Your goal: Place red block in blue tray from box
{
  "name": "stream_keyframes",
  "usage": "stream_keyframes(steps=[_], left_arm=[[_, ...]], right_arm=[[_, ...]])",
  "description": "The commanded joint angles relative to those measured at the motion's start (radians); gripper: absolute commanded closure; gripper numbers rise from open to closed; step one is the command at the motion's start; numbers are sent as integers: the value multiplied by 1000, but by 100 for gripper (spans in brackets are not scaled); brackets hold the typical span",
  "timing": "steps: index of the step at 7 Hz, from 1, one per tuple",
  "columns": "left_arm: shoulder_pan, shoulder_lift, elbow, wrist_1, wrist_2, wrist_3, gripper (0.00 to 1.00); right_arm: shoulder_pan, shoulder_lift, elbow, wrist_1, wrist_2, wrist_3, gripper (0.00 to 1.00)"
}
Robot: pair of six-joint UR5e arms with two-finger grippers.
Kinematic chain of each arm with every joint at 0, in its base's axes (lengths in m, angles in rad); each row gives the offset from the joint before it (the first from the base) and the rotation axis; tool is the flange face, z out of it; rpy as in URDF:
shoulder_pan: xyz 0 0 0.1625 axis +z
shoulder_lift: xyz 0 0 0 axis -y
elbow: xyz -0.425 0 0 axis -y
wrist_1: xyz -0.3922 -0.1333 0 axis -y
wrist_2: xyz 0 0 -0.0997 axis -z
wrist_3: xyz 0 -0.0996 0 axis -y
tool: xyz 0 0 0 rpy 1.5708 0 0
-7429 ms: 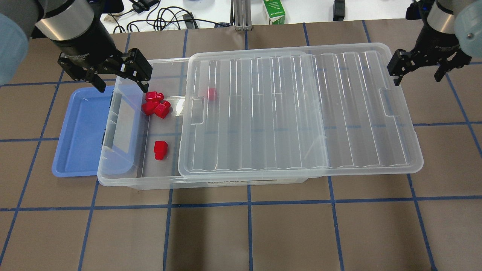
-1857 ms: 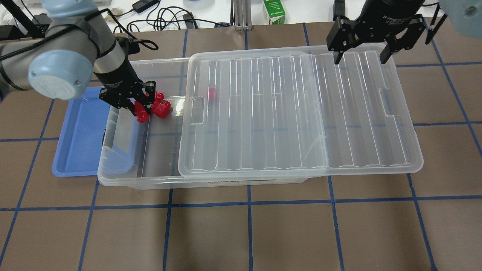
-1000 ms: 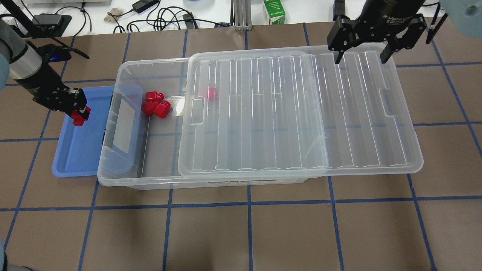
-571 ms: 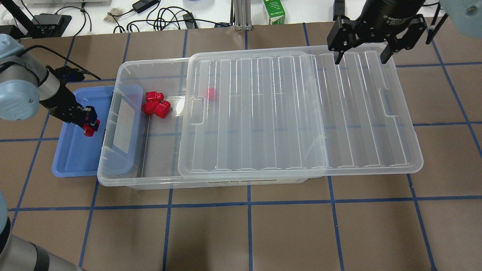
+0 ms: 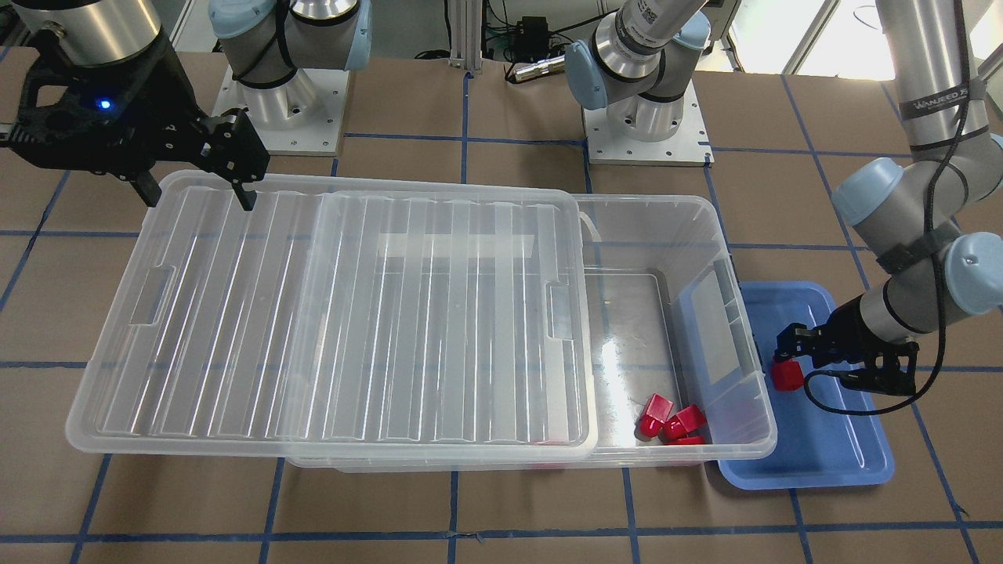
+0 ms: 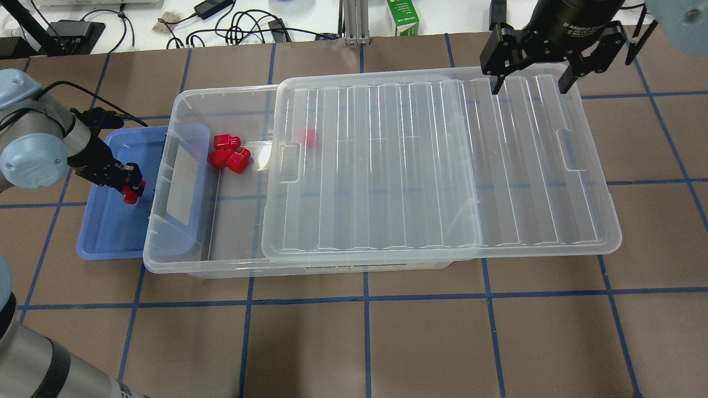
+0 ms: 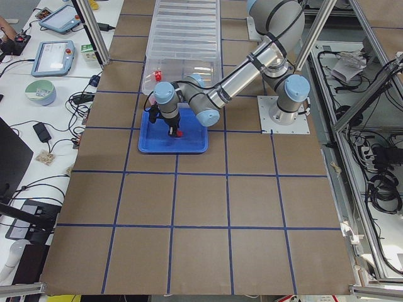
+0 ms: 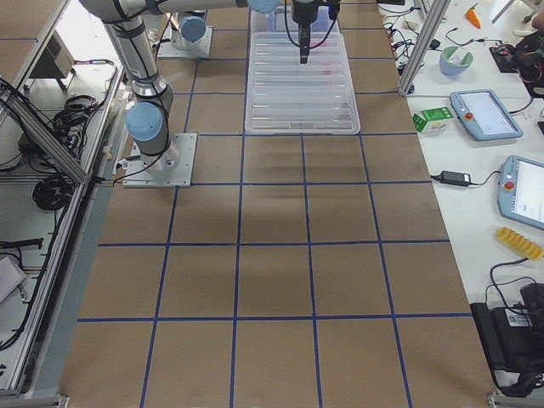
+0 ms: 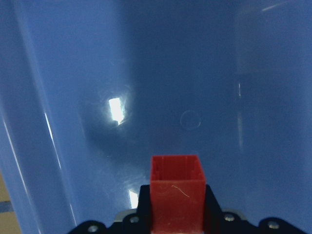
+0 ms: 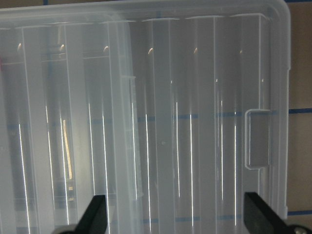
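My left gripper (image 6: 130, 186) is shut on the red block (image 6: 131, 194) and holds it low over the blue tray (image 6: 110, 235), near the tray's side next to the box. The block shows between the fingers in the left wrist view (image 9: 176, 192) with the tray floor (image 9: 195, 73) close beyond it. I cannot tell whether it touches the floor. The front view shows the same grasp (image 5: 784, 374) over the tray (image 5: 831, 458). The clear box (image 6: 221, 270) has its lid (image 6: 431, 166) slid to the right. My right gripper (image 6: 528, 84) is open and empty above the lid's far right end.
Three bunched red pieces (image 6: 228, 155) lie in the open end of the box, close to the tray side. Another red piece (image 6: 311, 137) shows through the lid. Cables and a green carton (image 6: 402, 16) lie beyond the table's far edge.
My left gripper carried the red block out of the box and over the blue tray, then lowered it toward the tray's inner side. The right arm has risen and moved sideways over the lid.
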Motion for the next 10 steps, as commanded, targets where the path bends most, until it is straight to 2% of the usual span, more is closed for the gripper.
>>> stream_keyframes(steps=[1,2,3,4,6,7,8,10], left_arm=[[-43,105,61,-148,-3,-6,1],[-149,164,141,-299,9,-73,1],[-255,204,229,-410,53,-246,0],[-360,239,280,-466,75,-338,0],[-526,302,276,-471,104,-489,0],[-560,333,259,-482,100,-511,0],[-560,369,230,-488,92,-513,0],[-552,397,211,-428,89,-516,0]], right_arm=[[-159,-5,-6,24,-15,-114,0],[-265,-6,-3,102,-5,-241,0],[-332,-1,6,110,-15,-385,0],[-377,5,37,95,-20,-397,0],[-428,45,194,-96,-37,-408,0],[-430,75,254,-202,-46,-410,3],[-430,86,293,-218,-81,-402,2],[-430,102,306,-214,-74,-395,1]])
